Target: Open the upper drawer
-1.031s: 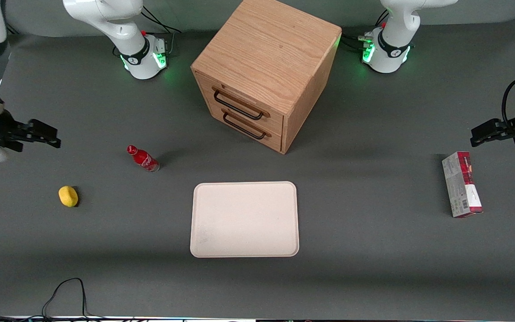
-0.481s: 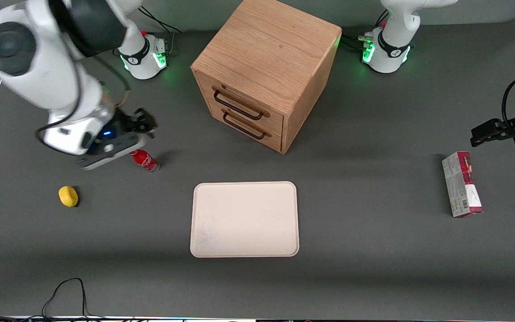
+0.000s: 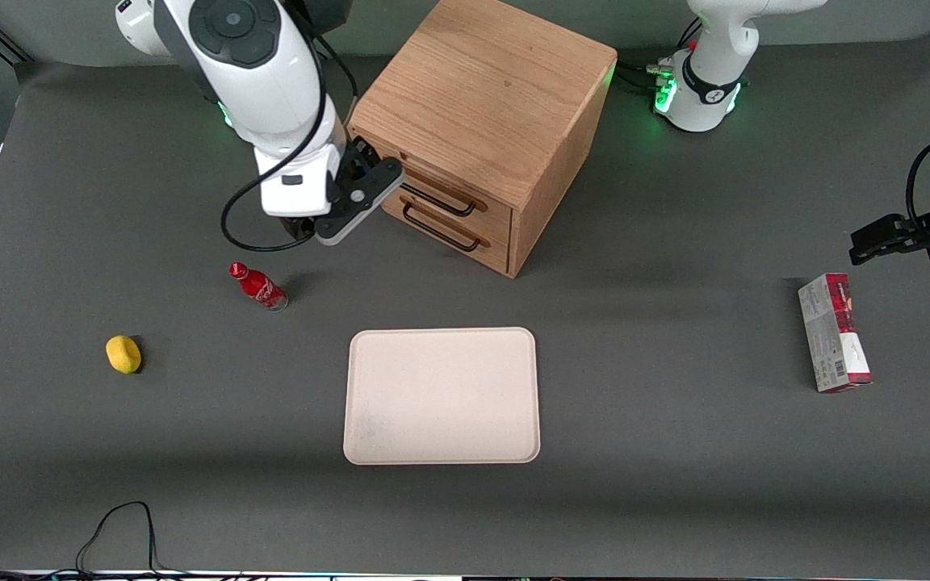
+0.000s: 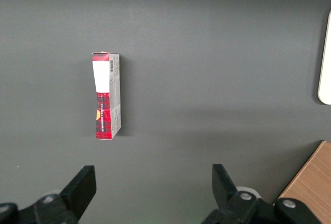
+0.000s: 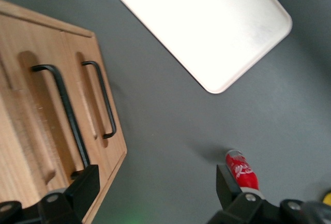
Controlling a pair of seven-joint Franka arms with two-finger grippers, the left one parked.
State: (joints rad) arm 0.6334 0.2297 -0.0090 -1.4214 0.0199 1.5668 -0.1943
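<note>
We see the gripper hovering with its jaws spread apart, right in front of the cabinet, at the end of the upper drawer handle. That drawer sits shut above the lower drawer. At 6 o'clock from the cabinet lies the tray.

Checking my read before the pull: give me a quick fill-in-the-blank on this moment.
1. The gripper is ____, at the upper drawer's handle.
2. The upper drawer is ____.
3. The red bottle lies ____ the tray.
4. The tray holds ____.

Missing: open; closed; off; nothing
</note>
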